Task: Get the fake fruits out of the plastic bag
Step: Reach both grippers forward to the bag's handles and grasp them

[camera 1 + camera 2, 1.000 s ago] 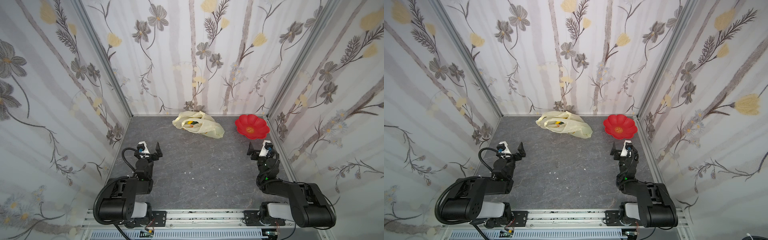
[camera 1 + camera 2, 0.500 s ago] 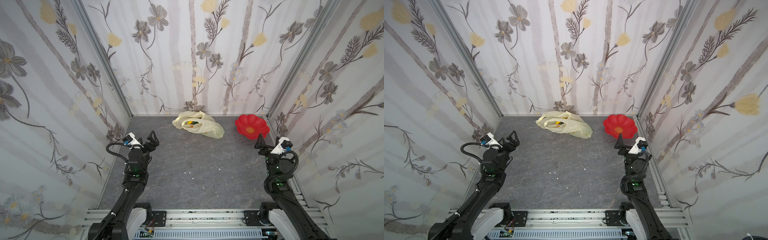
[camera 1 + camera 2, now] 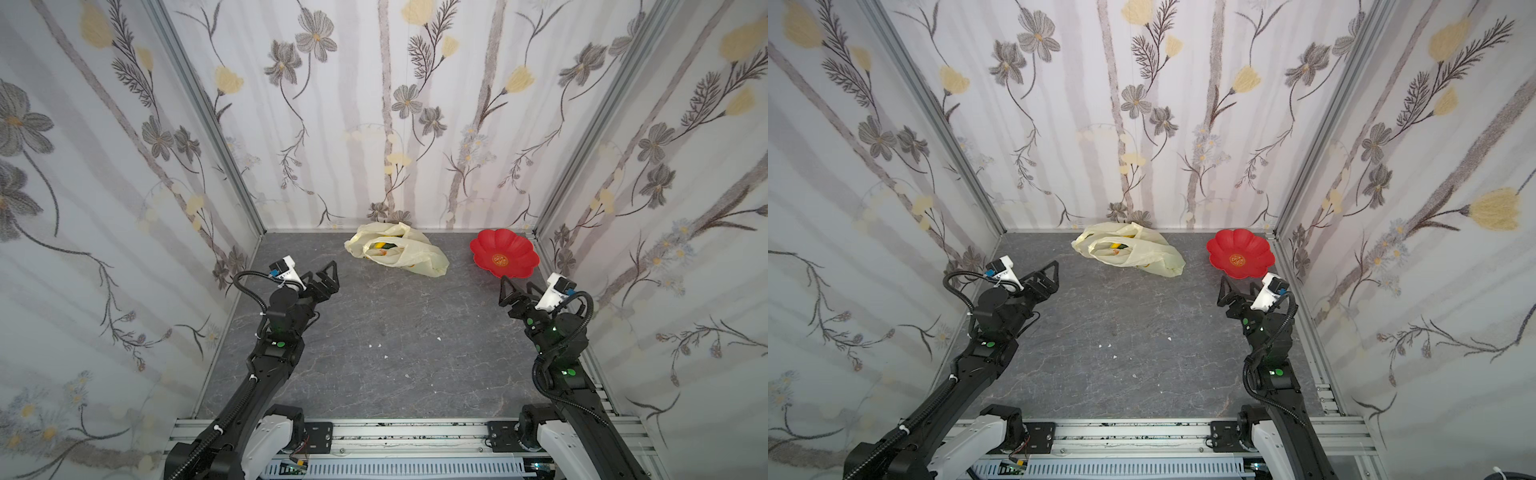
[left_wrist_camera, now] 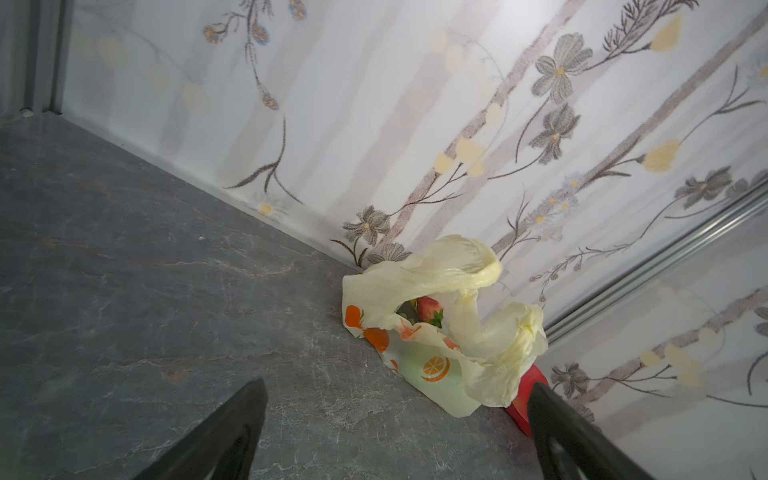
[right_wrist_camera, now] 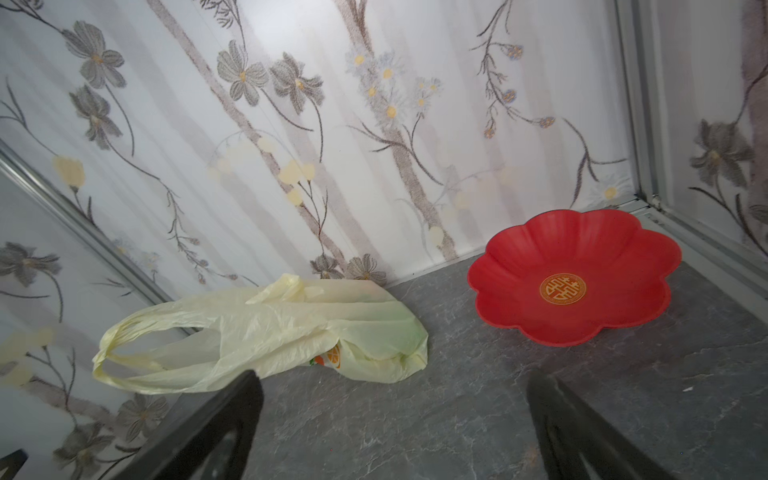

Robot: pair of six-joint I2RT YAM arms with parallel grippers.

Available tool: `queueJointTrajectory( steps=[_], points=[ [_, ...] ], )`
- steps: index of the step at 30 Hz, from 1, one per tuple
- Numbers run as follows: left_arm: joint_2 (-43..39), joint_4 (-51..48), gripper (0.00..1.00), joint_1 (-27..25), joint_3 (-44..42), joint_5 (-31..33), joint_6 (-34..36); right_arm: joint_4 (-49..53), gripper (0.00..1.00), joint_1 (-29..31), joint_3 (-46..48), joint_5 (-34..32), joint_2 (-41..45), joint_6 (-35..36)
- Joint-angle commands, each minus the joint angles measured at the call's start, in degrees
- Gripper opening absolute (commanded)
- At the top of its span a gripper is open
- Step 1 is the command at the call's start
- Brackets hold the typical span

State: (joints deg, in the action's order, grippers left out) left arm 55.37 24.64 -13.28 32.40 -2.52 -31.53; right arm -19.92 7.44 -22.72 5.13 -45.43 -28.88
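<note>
- bag (image 3: 419,259) lies slumped on the surface (image 3: 395,332), near the plate (image 3: 517,249) on its left-arm side, not touching it. Its mouth is at the end far from the plate.
- fruits (image 3: 382,248) all look to be inside. A strawberry (image 4: 430,309) shows in the mouth, with yellow and green bits behind the film. None are on the plate.
- Handling, my read: the bag is thin crinkly film, so light, limp and slippery. It will likely drag along with any pull, so one arm should pin or lift it.
- Best hold is the handle loops (image 5: 124,361) or the mouth rim, both at the end away from the plate.
- The fruits look like glossy hard plastic: light, rounded and prone to squirt out of a pinch. Grip across the middle, and take the strawberry first since it is exposed.
- Alternative: lift the closed end nearest the plate and tip the lot out.
- left fingers (image 3: 323,277): spread wide, empty, touching nothing. They are well apart from the plate, beyond the bag from it and short of the mouth.
- right fingers (image 3: 517,293): spread wide, empty, hovering near the plate's front edge, clear of both plate and bag.
</note>
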Motion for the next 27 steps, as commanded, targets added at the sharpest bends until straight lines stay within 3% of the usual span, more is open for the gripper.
queueJointTrajectory(
  steps=[1, 8, 13, 17, 20, 23, 27],
  points=[
    [3.5, -5.2, 1.0, -4.3, 4.9, 9.6, 12.2, 2.9, 1.0, 4.1, -1.7, -2.2, -0.3, 1.0],
    [15.1, -7.2, 1.0, -5.0, 14.2, 13.8, 22.0, 4.7, 1.0, 12.0, -3.7, -5.0, -0.6, 3.0],
    [24.3, -7.2, 1.0, -4.6, 21.0, 5.3, 24.2, 5.8, 1.0, 15.6, -4.0, -6.4, 0.0, 3.7],
    [30.7, -7.2, 1.0, -4.6, 25.5, 4.6, 24.6, 6.5, 1.0, 17.3, -4.1, -6.6, -0.3, 3.8],
    [35.2, -7.8, 0.92, -4.6, 29.8, 3.7, 23.8, 6.8, 1.0, 18.8, -4.3, -6.5, -1.6, 4.1],
    [37.8, -7.8, 0.77, -4.9, 32.7, 3.2, 21.4, 7.6, 1.0, 21.0, -5.9, -7.6, -4.2, 4.4],
    [39.5, -7.8, 0.43, -5.7, 34.7, 2.1, 18.1, 8.5, 1.0, 24.8, -9.0, -10.6, -8.6, 5.2]
  ],
)
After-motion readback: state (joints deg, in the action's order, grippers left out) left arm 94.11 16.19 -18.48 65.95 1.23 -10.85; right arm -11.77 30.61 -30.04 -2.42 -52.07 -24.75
